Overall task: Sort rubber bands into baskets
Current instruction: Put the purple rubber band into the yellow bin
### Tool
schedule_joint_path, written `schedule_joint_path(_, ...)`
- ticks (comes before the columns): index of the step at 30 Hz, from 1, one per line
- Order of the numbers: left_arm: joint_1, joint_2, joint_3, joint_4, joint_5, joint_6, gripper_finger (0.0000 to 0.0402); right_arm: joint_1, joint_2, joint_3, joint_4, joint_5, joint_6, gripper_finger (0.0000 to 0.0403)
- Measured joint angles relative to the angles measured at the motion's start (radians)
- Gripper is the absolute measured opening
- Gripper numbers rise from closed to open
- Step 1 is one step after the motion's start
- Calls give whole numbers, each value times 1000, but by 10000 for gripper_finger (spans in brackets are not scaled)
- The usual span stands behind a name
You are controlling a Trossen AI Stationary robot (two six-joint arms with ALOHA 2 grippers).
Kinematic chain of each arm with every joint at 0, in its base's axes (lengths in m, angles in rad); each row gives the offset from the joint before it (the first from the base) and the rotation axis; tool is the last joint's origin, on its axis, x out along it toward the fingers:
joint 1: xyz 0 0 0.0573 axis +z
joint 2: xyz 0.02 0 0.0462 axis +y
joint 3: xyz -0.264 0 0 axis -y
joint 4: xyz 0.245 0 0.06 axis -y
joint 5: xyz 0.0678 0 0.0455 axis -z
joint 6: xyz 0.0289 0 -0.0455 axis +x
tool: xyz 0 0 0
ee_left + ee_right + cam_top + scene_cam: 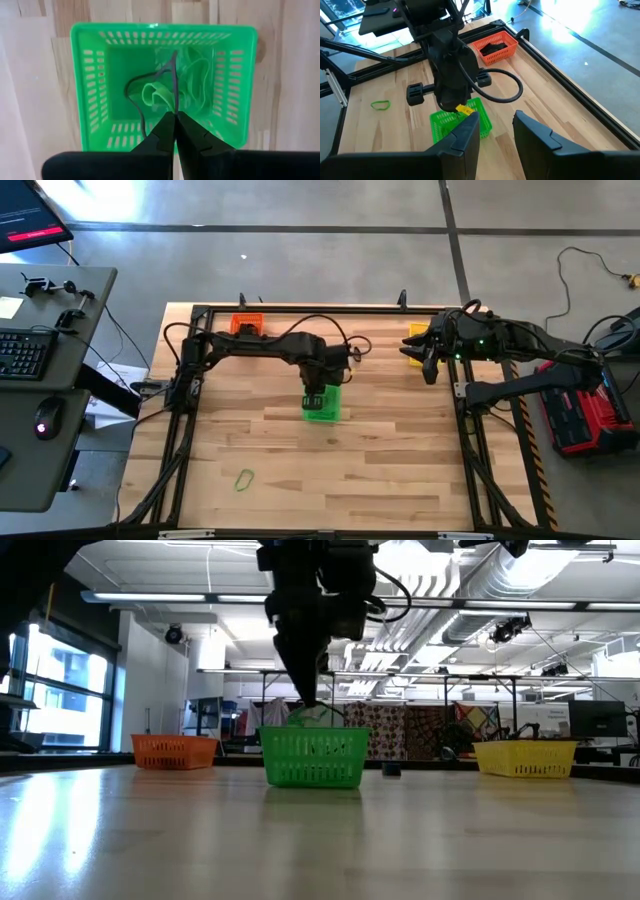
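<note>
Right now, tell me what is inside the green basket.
The green basket holds several green rubber bands and a dark band looped over them. The shut left pincer, directly above, covers part of the basket.

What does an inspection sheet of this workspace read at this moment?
Surface: wooden table inside a black frame.
Job's things: green basket mid-table holding green rubber bands; orange basket and yellow basket at the far edge; one green rubber band loose near the front.
Clutter: a small black object behind the green basket.
Grippers: left gripper shut, over the green basket; right gripper open, beside the yellow basket.
Cables: black cables along the left arm.
Surroundings: desk with keyboard, red case on the floor.
</note>
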Motion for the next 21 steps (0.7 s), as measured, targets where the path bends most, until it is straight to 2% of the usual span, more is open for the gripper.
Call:
schedule_joint_path(3,-1,-8,-1,-11,-23,0,1,0,0,0,0,0,0,108)
schedule_joint_path(7,-7,-41,0,-5,-111,-4,0,0,0,0,0,-17,0,108)
schedule_joint_path(14,-18,-117,-1,31,-115,9,0,1,41,-6,15,-87,3,108)
schedule_joint_path(21,-18,-214,-51,177,-113,10,0,1,171,-6,36,-124,-4,108)
